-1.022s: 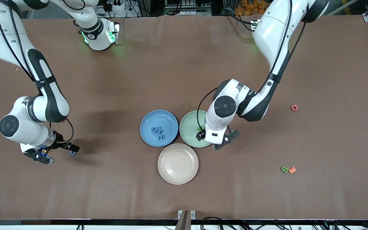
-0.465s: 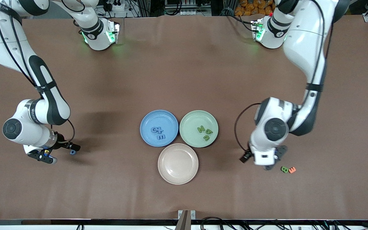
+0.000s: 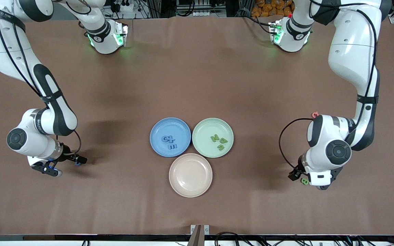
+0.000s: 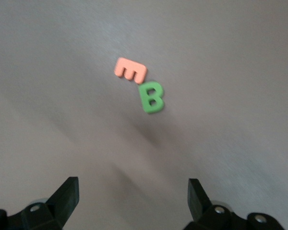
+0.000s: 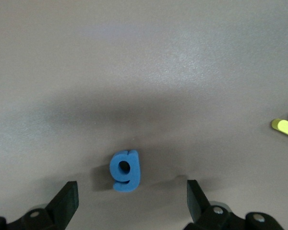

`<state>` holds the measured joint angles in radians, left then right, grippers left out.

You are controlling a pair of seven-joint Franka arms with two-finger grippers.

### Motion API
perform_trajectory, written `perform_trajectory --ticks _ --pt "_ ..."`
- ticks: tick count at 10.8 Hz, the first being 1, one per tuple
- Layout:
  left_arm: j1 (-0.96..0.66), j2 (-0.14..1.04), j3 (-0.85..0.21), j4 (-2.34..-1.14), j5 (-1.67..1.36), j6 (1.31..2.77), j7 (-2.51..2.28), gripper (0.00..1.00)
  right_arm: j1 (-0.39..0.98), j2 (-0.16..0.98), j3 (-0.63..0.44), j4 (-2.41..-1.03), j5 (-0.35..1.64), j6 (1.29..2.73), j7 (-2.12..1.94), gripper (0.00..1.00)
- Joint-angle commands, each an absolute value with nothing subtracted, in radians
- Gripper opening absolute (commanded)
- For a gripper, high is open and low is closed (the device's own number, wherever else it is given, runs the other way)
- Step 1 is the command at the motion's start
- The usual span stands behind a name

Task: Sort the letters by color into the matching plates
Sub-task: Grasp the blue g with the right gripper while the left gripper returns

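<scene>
The blue plate (image 3: 156,131) holds three blue letters (image 3: 169,139), and beside it the pale green plate (image 3: 202,131) holds three green letters (image 3: 219,140). A green B (image 3: 304,181) (image 4: 151,97) lies toward the left arm's end of the table, touching an orange E (image 4: 130,70). My left gripper (image 3: 316,183) (image 4: 133,194) hangs open just over that pair, with nothing between its fingers. A blue g (image 3: 77,163) (image 5: 125,170) lies toward the right arm's end. My right gripper (image 3: 65,165) (image 5: 132,196) is low over it, open, with the g just ahead of its fingertips.
A beige plate (image 3: 190,175) sits nearer the front camera than the two coloured plates and touches both. A pink piece (image 3: 315,114) peeks out by the left arm's wrist. A yellow piece (image 5: 285,127) lies near the blue g.
My left arm swung from over the green plate to over the green B and orange E, uncovering the green letters in that plate. The right gripper only shifted slightly.
</scene>
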<state>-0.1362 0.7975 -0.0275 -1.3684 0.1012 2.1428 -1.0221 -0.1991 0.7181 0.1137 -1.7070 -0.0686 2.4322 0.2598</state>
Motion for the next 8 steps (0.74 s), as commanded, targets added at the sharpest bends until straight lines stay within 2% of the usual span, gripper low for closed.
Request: perform_trajectory --ticks 1,2,4,5,6,8 --pt "-0.091 0.824 -0.037 -1.350 0.124 2.176 -0.999 1.00 -0.212 0.745 0.121 -1.677 -0.081 2.447 0.247 1.00" --pt "-0.077 0.836 -0.037 -1.350 0.124 2.204 -0.985 1.00 -0.209 0.750 0.118 -1.677 -0.083 2.460 0.247 1.00" --pt "-0.078 0.859 -0.005 -1.350 0.123 2.236 -0.956 1.00 -0.206 0.765 0.118 -1.680 -0.101 2.494 0.247 0.84" --pt "-0.077 0.865 -0.005 -1.350 0.123 2.253 -0.951 1.00 -0.203 0.770 0.118 -1.680 -0.103 2.499 0.247 0.75" --pt "-0.077 0.874 -0.002 -1.348 0.123 2.267 -0.954 1.00 -0.201 0.772 0.118 -1.680 -0.103 2.499 0.247 0.57" --pt "-0.078 0.885 -0.002 -1.342 0.121 2.322 -0.959 1.00 -0.199 0.770 0.117 -1.680 -0.106 2.499 0.247 0.43"
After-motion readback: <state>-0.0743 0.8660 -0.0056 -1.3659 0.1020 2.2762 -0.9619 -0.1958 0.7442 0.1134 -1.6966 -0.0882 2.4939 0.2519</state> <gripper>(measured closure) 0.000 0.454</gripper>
